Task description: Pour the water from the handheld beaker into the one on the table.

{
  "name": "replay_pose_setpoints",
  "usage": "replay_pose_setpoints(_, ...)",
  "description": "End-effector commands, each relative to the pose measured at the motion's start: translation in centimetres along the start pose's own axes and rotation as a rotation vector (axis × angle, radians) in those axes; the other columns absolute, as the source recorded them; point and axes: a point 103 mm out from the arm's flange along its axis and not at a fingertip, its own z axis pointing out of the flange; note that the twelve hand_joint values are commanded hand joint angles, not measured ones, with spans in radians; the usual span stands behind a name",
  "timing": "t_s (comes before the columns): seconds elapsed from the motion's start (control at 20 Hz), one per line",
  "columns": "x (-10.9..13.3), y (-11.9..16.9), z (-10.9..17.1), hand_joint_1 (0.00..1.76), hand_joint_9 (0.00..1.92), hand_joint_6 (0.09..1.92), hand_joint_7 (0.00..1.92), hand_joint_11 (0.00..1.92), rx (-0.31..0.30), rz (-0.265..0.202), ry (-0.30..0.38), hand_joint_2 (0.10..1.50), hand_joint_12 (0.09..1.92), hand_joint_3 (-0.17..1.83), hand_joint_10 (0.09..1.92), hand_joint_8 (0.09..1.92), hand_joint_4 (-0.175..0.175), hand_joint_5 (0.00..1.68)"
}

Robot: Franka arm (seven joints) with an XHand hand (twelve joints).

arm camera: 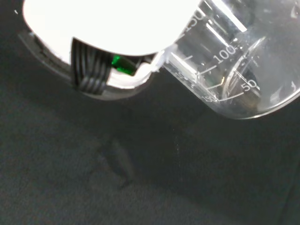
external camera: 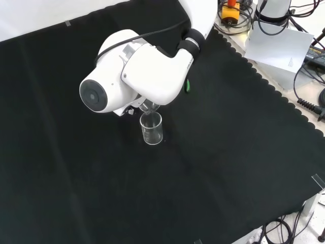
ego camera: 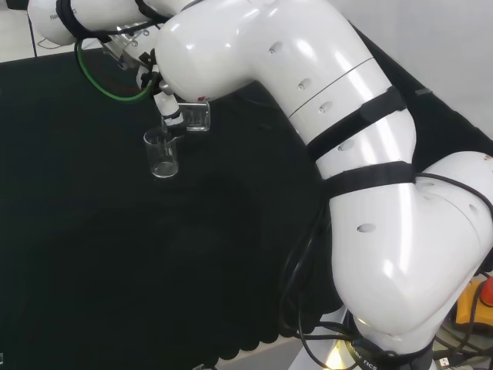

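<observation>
A black cloth with a scalloped edge covers the bench. In the front view, at about two o'clock — past the cloth's edge — lies a sheet of white paper, with black cables at three o'clock and an orange-and-yellow object at one.

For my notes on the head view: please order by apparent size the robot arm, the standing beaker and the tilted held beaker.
1. Robot arm, by far the largest, also nearest the camera.
2. Standing beaker.
3. Held beaker, partly hidden, so its rank below the standing one is unsure.

Clear beakers, white arm, black cloth, green cable.
</observation>
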Motion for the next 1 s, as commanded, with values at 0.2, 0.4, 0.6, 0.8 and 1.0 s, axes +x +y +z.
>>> replay_pose_setpoints(0.2,0.26,-0.37,-0.33,1.43,1.22,1.24,1.07,0.92,0.009,0.008,-0.010,0.52,1.11,1.08,1.15,1.27,-0.175,0.99)
replay_pose_setpoints(0.4,0.57,-0.69,-0.65,1.43,1.22,1.24,1.07,0.92,0.006,0.015,-0.020,0.52,1.11,1.08,1.15,1.27,-0.175,0.99)
replay_pose_setpoints(0.6,0.43,-0.72,-0.78,1.43,1.22,1.24,1.07,0.92,0.010,0.008,-0.018,0.52,1.11,1.08,1.15,1.27,-0.175,0.99)
replay_pose_setpoints(0.8,0.54,-0.80,-0.90,1.43,1.22,1.24,1.07,0.93,0.020,0.010,-0.023,0.52,1.11,1.08,1.15,1.27,-0.175,0.99)
replay_pose_setpoints(1.0,0.79,-0.96,-1.04,1.43,1.22,1.24,1.07,0.93,0.025,0.023,-0.035,0.52,1.11,1.08,1.15,1.27,-0.175,0.99)
